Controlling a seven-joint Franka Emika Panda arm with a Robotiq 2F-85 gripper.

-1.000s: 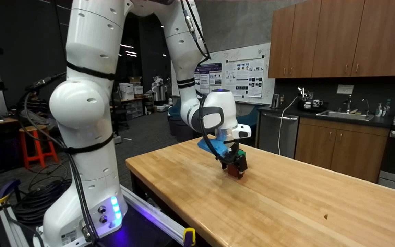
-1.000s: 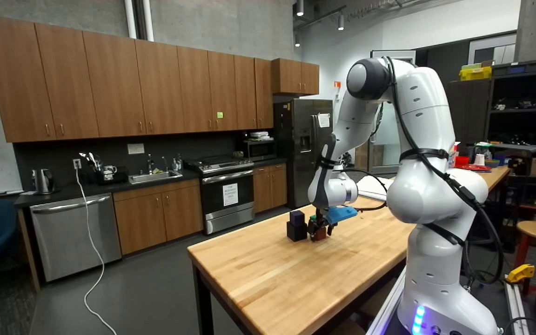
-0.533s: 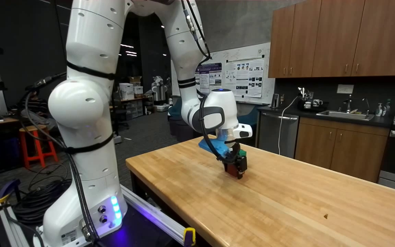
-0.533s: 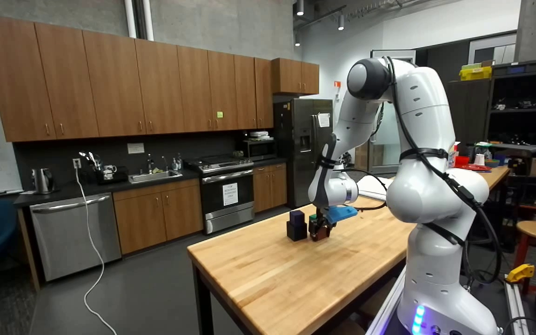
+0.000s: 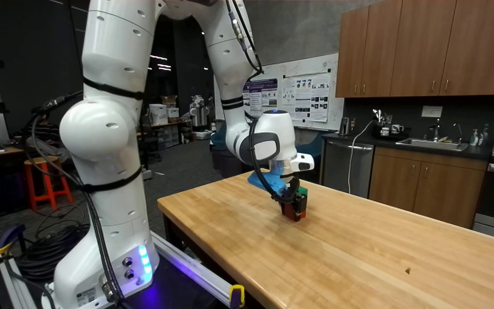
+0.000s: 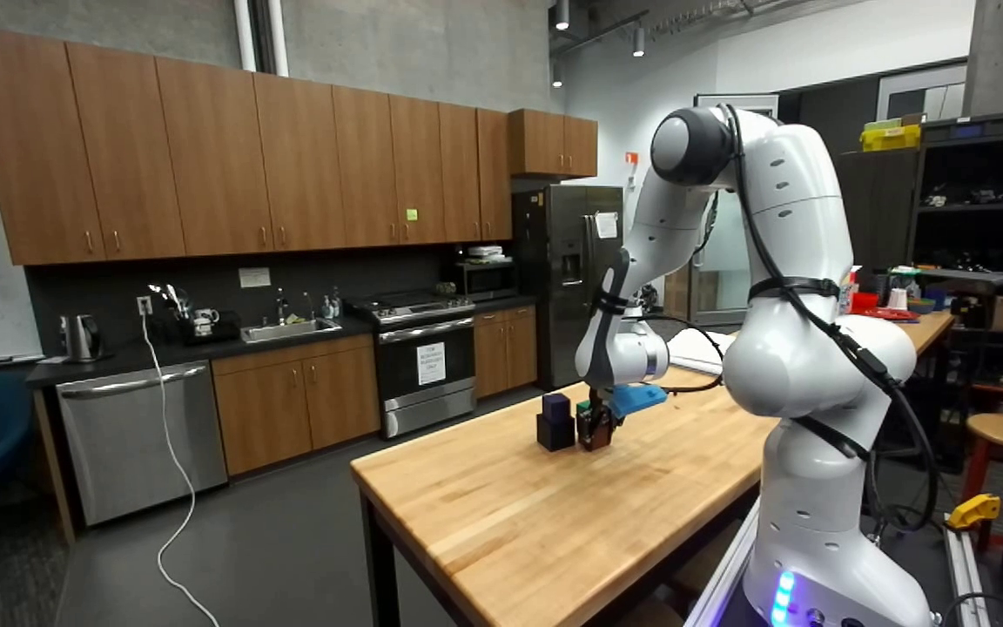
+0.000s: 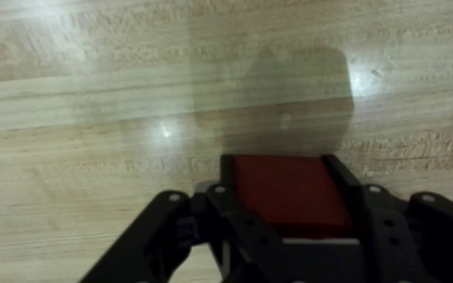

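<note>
My gripper [image 7: 277, 158] is shut on a red block [image 7: 289, 188] in the wrist view, with a black finger against each side. In both exterior views the red block [image 5: 290, 213] [image 6: 595, 439] is low at the wooden table top [image 5: 238, 231]; I cannot tell whether it touches the table. A green block [image 5: 302, 191] shows just behind the fingers, higher than the red one, and partly hidden; its support cannot be made out. In an exterior view a dark blue block [image 6: 555, 406] sits on a black block [image 6: 555, 433], close beside the gripper.
A blue piece [image 5: 268, 182] sticks out from the wrist, and a black cable [image 5: 253, 159] loops beside it. A small brown bit [image 5: 408, 271] lies on the table. White papers [image 6: 700, 350] lie at the table's far part. Counter, sink and stove stand beyond.
The gripper's fingers have moved together from a wider spread onto the sides of the red block. The arm has hardly moved. The stacked dark blocks stay where they were.
</note>
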